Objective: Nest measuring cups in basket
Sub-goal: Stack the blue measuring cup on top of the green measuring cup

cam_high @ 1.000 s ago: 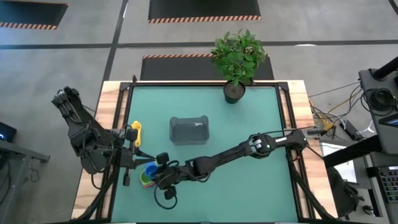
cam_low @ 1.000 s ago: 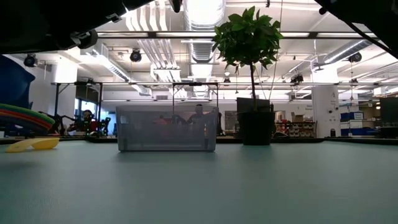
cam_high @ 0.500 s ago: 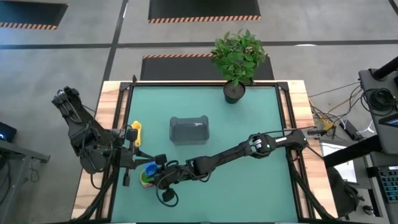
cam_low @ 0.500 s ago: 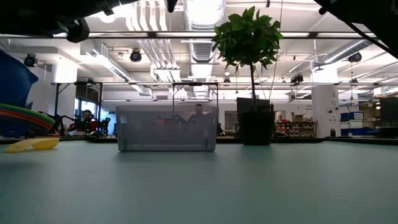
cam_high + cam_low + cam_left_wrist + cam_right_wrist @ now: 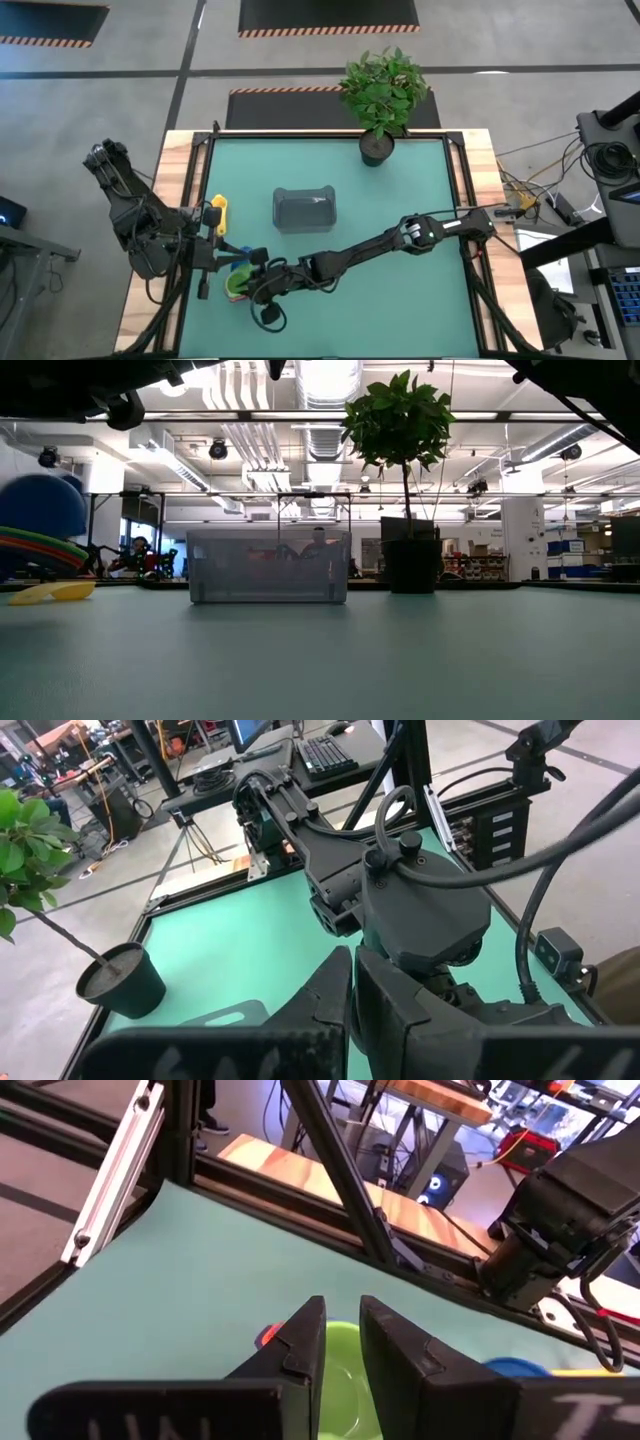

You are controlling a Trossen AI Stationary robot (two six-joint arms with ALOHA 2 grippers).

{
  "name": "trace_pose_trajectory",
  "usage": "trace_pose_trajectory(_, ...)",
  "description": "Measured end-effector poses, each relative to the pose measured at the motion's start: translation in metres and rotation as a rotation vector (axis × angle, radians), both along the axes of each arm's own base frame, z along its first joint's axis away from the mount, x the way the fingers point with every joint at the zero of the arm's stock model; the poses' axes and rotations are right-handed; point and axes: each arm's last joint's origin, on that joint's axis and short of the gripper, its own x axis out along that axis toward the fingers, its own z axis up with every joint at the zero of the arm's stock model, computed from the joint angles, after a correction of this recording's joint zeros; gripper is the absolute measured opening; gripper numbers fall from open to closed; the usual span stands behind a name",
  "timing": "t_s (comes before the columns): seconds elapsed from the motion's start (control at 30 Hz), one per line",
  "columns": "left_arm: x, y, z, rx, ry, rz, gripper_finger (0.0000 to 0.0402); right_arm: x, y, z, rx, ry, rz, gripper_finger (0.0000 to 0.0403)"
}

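A nested stack of measuring cups, green [image 5: 237, 286] on top with orange and red rims under it [image 5: 30, 546], hangs clear of the table at its near left. My right gripper [image 5: 257, 279] [image 5: 340, 1318] reaches across to it, fingers close together over the green bowl [image 5: 345, 1380]. A blue cup [image 5: 238, 262] [image 5: 42, 508] [image 5: 515, 1368] is lifted just beside and above the stack, at my left gripper [image 5: 226, 252] [image 5: 352, 975], whose fingers are nearly together. A yellow cup [image 5: 217, 210] [image 5: 52, 592] rests on the table. The grey basket [image 5: 305, 208] [image 5: 268, 565] stands mid-table. My left gripper is shut on the blue cup, coming level from the table's left. Its own fingers hide the place of contact, so which part it has cannot be told. The cup is lifted clear of the table. My right gripper holds the stack at the green cup's rim [image 5: 330, 1342], slanting down from the table's right. The fingers cover the exact spot. The stack is lifted clear and tilted.
A potted plant in a black pot [image 5: 377, 148] [image 5: 410, 565] stands at the far edge, right of the basket. The right arm [image 5: 400, 238] lies across the table's middle, near side of the basket. A raised black frame [image 5: 455, 200] borders the green mat.
The blue cup has moved a little toward the far edge, off the top of the stack, which uncovers the green cup in the high view. In the low view it has shifted right and slightly down. The stack and the right gripper have moved only slightly.
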Motion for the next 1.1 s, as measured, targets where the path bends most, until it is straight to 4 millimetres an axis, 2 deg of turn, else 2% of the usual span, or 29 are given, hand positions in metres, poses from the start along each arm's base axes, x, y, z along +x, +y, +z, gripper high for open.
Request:
trace_pose_trajectory(0.13,0.000,0.001,-0.002,-0.026,0.014,0.014,0.0000,-0.002,0.002,-0.002,-0.028,0.029,0.010,0.0051)
trace_pose_trajectory(0.23,-0.003,0.003,-0.008,-0.070,0.065,0.050,0.0000,-0.011,0.011,0.005,-0.083,0.082,0.033,0.0048)
trace_pose_trajectory(0.37,-0.006,0.008,-0.018,-0.149,0.148,0.133,0.0000,-0.037,0.030,0.030,-0.199,0.178,0.020,0.0031)
trace_pose_trajectory(0.47,-0.007,0.009,-0.026,-0.202,0.196,0.196,0.0000,-0.058,0.035,0.044,-0.291,0.281,-0.033,0.0016)
trace_pose_trajectory(0.63,-0.002,0.010,-0.038,-0.233,0.260,0.296,0.0000,-0.086,0.026,0.055,-0.326,0.484,-0.101,0.0009)
trace_pose_trajectory(0.8,0.015,0.015,-0.054,-0.290,0.424,0.363,0.0000,-0.107,0.017,0.057,-0.323,0.560,-0.128,0.0009)
trace_pose_trajectory(0.93,0.033,0.023,-0.072,-0.296,0.578,0.428,0.0000,-0.123,0.009,0.054,-0.333,0.543,-0.158,0.0009)
trace_pose_trajectory(1.1,0.048,0.040,-0.103,-0.283,0.794,0.536,0.0000,-0.152,-0.005,0.055,-0.298,0.411,-0.165,0.0009)
